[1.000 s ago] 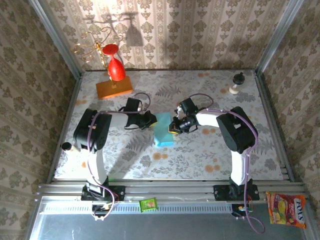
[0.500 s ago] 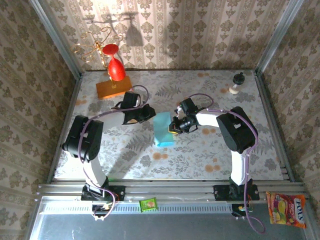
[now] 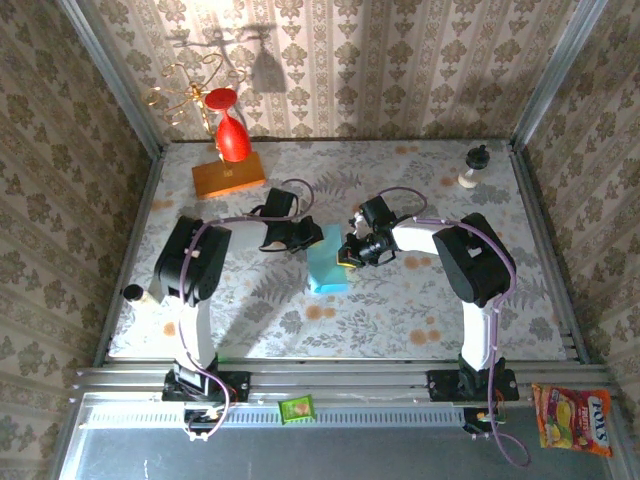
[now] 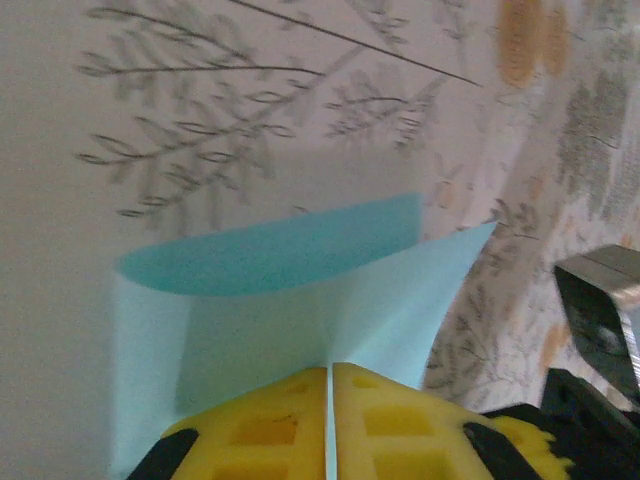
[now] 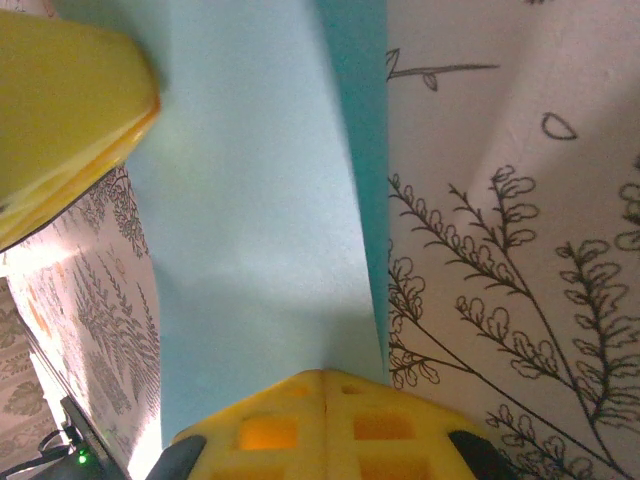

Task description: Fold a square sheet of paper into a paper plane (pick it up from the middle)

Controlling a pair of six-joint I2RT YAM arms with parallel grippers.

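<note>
The square sheet of paper (image 3: 328,268) is light blue and lies mid-table as a narrow folded strip. My left gripper (image 3: 312,238) is at its far left corner. In the left wrist view that gripper (image 4: 329,366) is slightly open at the sheet (image 4: 300,300), whose thin edge runs between the yellow fingers, and a flap curls up ahead of them. My right gripper (image 3: 346,252) comes in from the right. In the right wrist view its fingers (image 5: 322,372) are shut with no paper in the seam, the tips resting on the sheet (image 5: 250,200). No paper plane shape shows.
An orange block (image 3: 229,177) with a red glass (image 3: 232,135) stands at the back left, beside a gold wire stand (image 3: 185,100). A small black-topped piece (image 3: 477,165) is at the back right. A green packet (image 3: 296,408) and a candy bag (image 3: 572,418) lie off the front edge.
The left gripper drew back to the far left half a second ago and has returned to the sheet's far left corner. The right arm has not moved.
</note>
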